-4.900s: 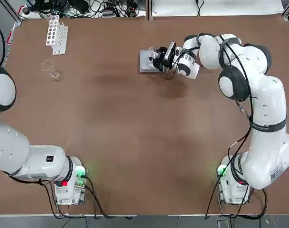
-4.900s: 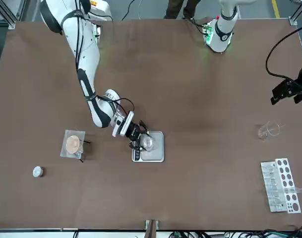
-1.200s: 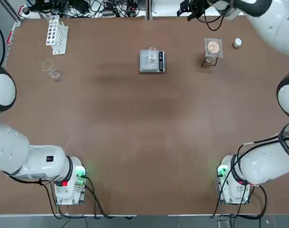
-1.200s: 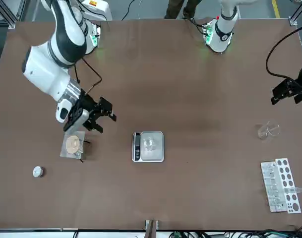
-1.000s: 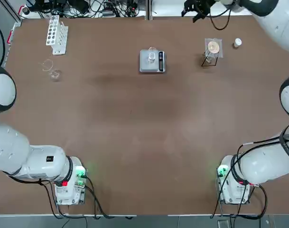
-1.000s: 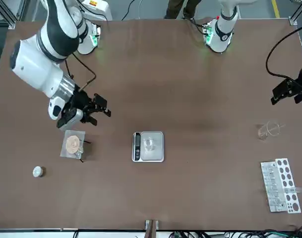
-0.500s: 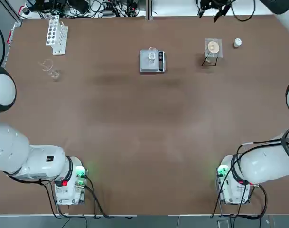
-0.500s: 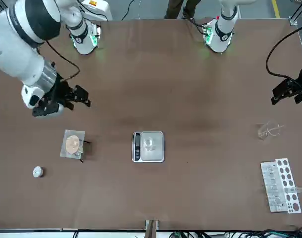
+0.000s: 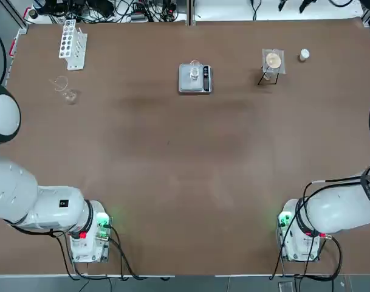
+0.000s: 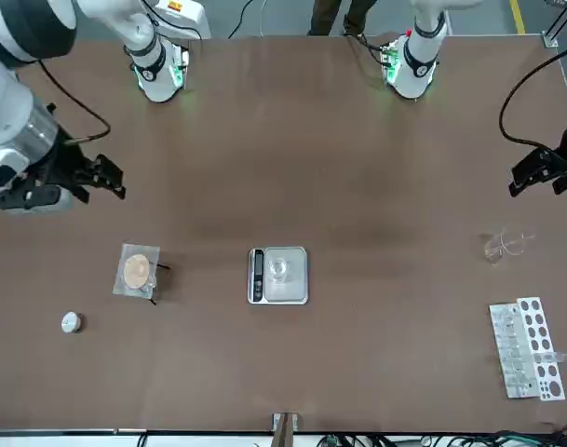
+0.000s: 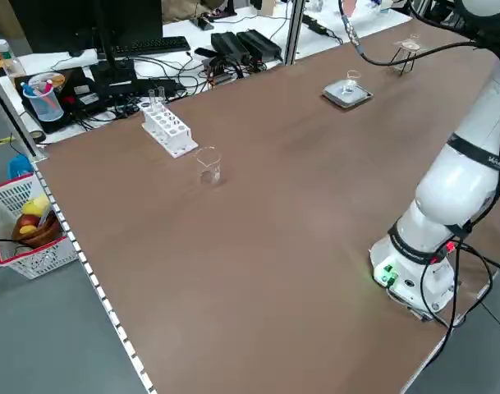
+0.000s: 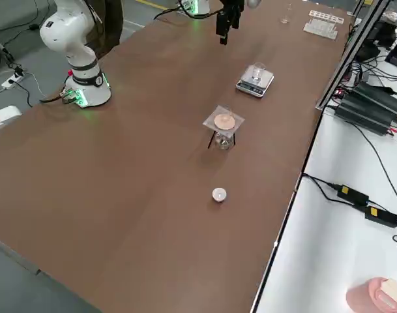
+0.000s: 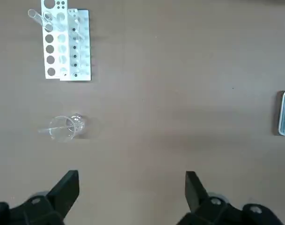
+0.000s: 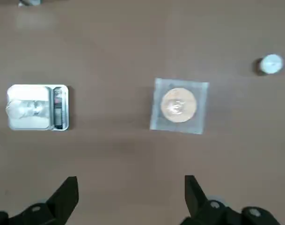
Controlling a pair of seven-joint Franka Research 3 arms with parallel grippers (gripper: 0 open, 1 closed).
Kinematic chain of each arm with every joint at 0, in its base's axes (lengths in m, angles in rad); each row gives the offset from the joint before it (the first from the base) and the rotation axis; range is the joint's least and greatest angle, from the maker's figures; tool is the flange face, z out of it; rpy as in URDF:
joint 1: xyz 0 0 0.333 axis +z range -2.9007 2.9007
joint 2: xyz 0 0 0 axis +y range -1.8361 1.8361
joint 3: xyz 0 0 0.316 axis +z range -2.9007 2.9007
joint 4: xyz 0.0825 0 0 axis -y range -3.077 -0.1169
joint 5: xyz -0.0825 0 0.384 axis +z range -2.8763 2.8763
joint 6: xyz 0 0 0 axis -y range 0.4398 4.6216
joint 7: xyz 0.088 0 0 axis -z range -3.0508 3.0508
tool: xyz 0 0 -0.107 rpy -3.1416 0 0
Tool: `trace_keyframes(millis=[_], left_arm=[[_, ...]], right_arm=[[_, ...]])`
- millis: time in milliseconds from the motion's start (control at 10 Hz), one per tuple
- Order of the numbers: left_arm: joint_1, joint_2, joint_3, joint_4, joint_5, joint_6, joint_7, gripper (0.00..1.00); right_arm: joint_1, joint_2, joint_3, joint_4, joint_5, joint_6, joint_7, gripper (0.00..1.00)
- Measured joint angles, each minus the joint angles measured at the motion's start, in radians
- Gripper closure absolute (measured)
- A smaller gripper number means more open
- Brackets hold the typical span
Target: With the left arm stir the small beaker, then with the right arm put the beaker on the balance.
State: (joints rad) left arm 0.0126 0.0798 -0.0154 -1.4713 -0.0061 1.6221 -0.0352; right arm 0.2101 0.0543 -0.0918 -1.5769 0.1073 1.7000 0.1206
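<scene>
The small beaker (image 10: 279, 269) stands upright on the plate of the balance (image 10: 264, 277), a silver square scale at the far middle of the table; in the top view, the beaker (image 9: 194, 72) and the balance (image 9: 202, 81) appear again. My right gripper (image 10: 110, 180) hangs open and empty, high over the table's right side, well away from the balance. Its wrist view looks down on the balance (image 14: 58, 107) at the left edge and a wire gauze near the middle. My left gripper (image 10: 530, 177) is open and empty above the table's left side, far from the beaker.
A larger glass vessel (image 10: 502, 246) with a rod in it and a white test-tube rack (image 10: 525, 358) sit at the far left. A wire gauze with a tan round centre on a small stand (image 10: 139, 270) and a small white cap (image 10: 71, 322) lie at the far right.
My right gripper has drawn away from the balance, rising and swinging out towards the robot's right. The small beaker stays on the balance. The left arm has not moved.
</scene>
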Motion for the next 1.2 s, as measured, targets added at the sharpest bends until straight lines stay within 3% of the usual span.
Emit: trace_keyframes(millis=[500,1000,1200], left_arm=[[0.000,0.000,0.000,0.000,0.000,0.000,0.000,0.00],[0.000,0.000,0.000,0.001,0.000,0.000,0.000,0.00],[0.000,0.000,0.000,0.001,0.000,0.000,0.000,0.00]], right_arm=[[-0.112,-0.004,-0.002,0.151,-0.009,-0.197,0.019,0.00],[-0.188,-0.003,-0.001,0.151,-0.011,-0.206,0.025,0.00],[-0.229,-0.003,0.044,0.139,-0.053,-0.198,0.023,0.00]])
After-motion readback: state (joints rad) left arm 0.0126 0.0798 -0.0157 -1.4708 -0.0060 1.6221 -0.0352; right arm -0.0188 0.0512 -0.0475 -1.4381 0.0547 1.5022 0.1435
